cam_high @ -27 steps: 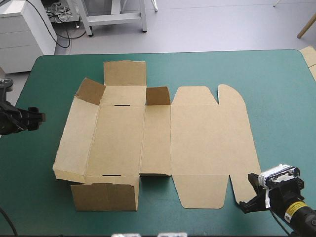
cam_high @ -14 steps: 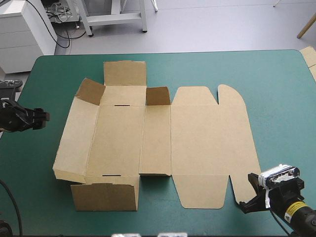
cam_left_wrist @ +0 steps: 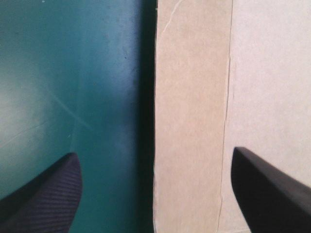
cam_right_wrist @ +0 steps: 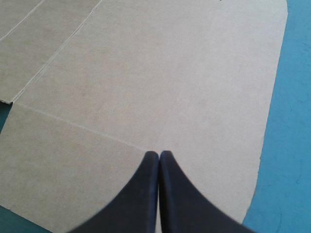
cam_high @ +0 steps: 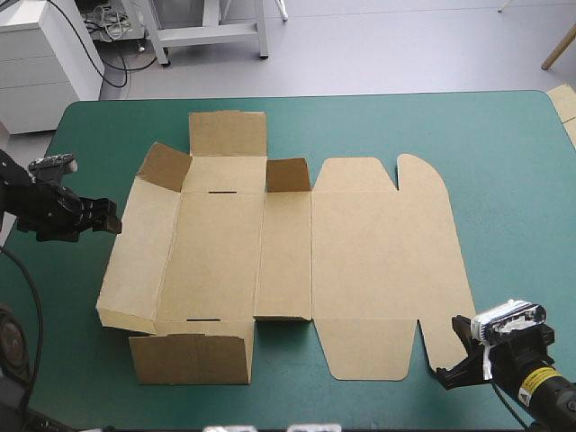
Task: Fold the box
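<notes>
Checking the teal-green cover [cam_high: 504, 180], you will find the box [cam_high: 225, 261] spread across its middle, partly formed. Its left wall [cam_high: 135, 252] tilts up from the base, short flaps stand at the far and near ends, and the lid [cam_high: 387, 252] lies flat toward the right.

Your left gripper [cam_high: 108, 221] sits just beside the left wall's outer edge, about halfway along it. In the left wrist view its black fingers [cam_left_wrist: 46, 194] stand wide apart with nothing held. The wall's edge runs between them, one finger over the cover and the other over brown board. Whether either finger touches the board cannot be told.

Your right gripper [cam_high: 447, 375] is at the table's near right corner, just beside the lid's near right tab. In the right wrist view its fingers [cam_right_wrist: 141, 194] meet in one pointed arch – pressed together, nothing between them – with the tips over the lid's board. Contact with the board cannot be judged.
</notes>
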Available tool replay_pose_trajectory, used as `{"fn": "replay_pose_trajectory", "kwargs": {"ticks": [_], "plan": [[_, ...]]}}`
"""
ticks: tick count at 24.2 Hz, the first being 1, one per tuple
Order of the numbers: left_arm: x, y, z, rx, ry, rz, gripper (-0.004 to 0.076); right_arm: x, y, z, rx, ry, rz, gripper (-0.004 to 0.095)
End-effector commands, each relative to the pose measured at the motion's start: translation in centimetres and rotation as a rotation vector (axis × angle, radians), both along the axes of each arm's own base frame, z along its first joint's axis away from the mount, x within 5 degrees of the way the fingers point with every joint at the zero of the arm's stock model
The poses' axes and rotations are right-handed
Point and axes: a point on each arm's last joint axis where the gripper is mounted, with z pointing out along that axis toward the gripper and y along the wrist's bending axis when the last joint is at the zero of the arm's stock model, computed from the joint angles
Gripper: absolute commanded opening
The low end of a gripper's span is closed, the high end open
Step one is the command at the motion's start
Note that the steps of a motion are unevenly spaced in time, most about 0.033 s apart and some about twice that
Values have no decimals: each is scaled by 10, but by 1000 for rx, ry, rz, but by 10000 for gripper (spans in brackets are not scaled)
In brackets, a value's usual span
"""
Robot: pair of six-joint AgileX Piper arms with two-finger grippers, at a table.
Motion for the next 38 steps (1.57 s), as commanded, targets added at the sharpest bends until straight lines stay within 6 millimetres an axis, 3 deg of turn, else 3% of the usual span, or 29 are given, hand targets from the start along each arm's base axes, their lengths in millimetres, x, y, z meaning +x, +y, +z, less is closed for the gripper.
{"fn": "replay_pose_trajectory", "kwargs": {"ticks": [1, 6, 12, 17, 22, 28, 32, 33, 38], "plan": [[10, 5, -7, -144, -5, -5, 596, 3, 1, 13, 19, -85, 10, -20], [21, 5, -36, -180, 67, -41, 596, 3, 1, 13, 19, -85, 10, -20], [12, -13, -62, -292, 134, -68, 596, 3, 1, 13, 19, -85, 10, -20], [5, -20, -72, -363, 148, -73, 596, 3, 1, 13, 19, -85, 10, -20], [9, -31, -68, -429, 101, -98, 556, 3, 1, 13, 19, -85, 10, -20], [10, -43, -70, -406, 138, -122, 365, 3, 1, 13, 16, -85, 12, -20], [3, -40, -62, -340, 142, -123, 43, 3, 1, 13, 15, -86, 12, -20], [1, -40, -57, -332, 126, -127, -5, 3, 1, 13, 15, -86, 12, -20], [-4, -42, -46, -320, 93, -132, -8, 3, 1, 13, 13, -87, 14, -20]]}}
